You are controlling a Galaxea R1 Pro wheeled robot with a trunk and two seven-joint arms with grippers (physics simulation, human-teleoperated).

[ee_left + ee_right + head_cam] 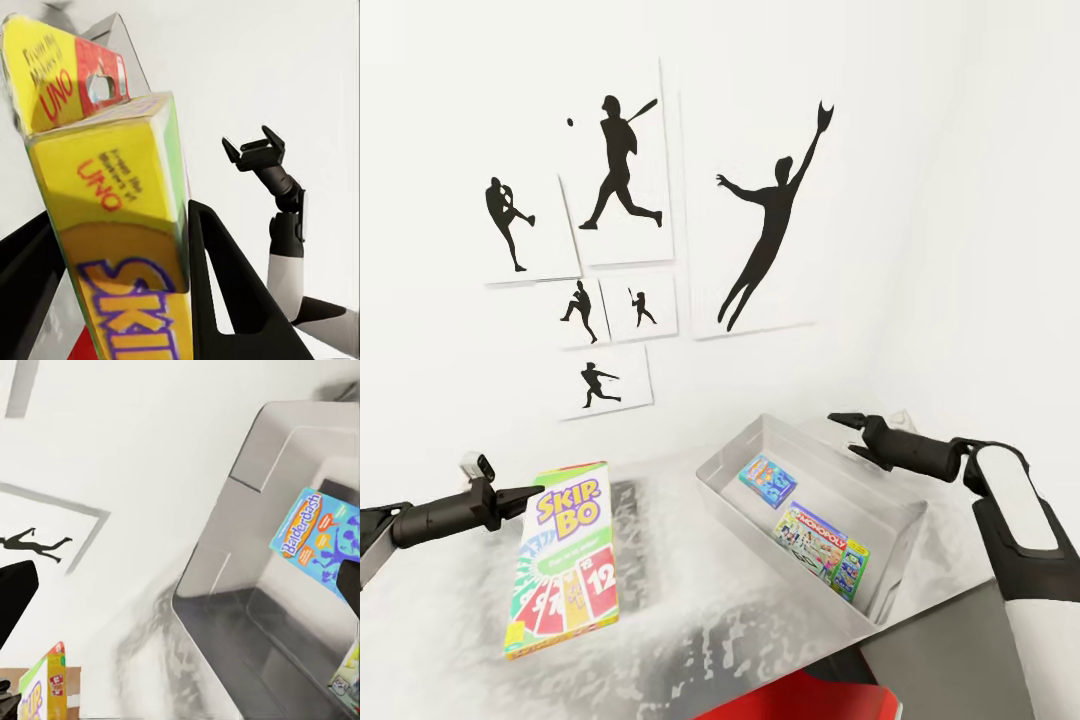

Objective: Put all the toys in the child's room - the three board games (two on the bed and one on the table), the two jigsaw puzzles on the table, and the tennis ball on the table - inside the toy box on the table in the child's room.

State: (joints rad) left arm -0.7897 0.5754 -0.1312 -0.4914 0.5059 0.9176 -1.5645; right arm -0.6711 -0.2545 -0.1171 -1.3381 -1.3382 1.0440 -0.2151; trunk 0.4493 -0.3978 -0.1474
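Head view shows the left claw (535, 492) shut tight on the top edge of the Skip-Bo box (563, 558), a flat card game box with a yellow top, a green band and red and yellow number cards on its cover. The box hangs tilted above the shiny grey desk (690, 610), and I think it does not touch it, though that is hard to tell for sure. It is held by one edge, I think, so the box can swing over and slide down into the toy box (725, 480) without the claw bumping the wall. The toy box is a pale grey bin with sloping sides and no lid, sitting on the desk to the right of the held game and well apart from it. Two games are already inside it: the blue Balderdash box (767, 481) leaning near the back, and the Monopoly box (822, 549) with its green edge toward the front. The right claw (847, 428) is open and holds nothing; it hovers over the far right rim of the bin, maybe to stay out of the way. In the left wrist view the fingers (225, 300) squeeze the yellow end of the game, where red letters say UNO. On the white wall behind hang black pictures of ball players (622, 165). No puzzles or ball can be seen here, so more toys may be left after this game goes in
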